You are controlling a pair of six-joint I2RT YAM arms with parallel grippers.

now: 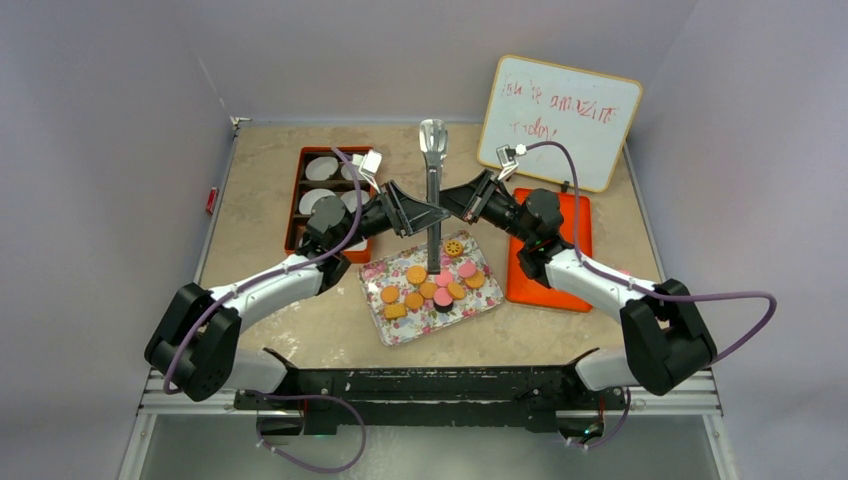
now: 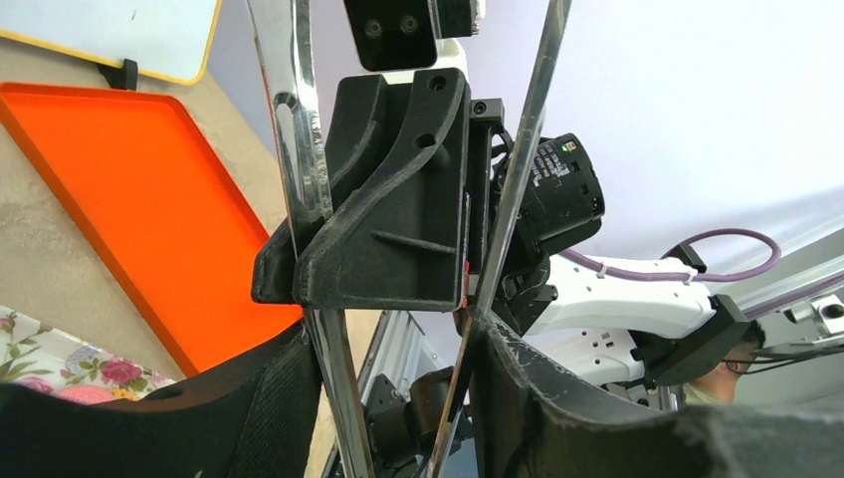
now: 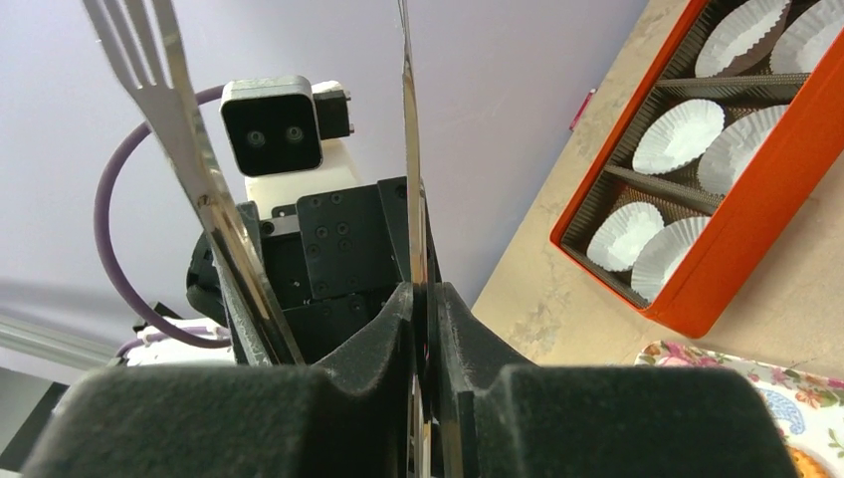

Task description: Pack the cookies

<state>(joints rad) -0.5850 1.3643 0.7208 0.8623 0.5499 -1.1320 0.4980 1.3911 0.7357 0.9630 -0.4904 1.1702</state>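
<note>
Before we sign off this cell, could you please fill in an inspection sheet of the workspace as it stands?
Surface: beige table, mottled.
Job's things: cookies on a floral tray; orange box of paper cups behind it on the left; tongs upright over the tray.
Clutter: orange lid on the right; whiteboard at the back.
Grippers: left gripper closing around both tong arms; right gripper shut on one.
Cables: purple cables loop off both arms.
Surroundings: plain walls.
</note>
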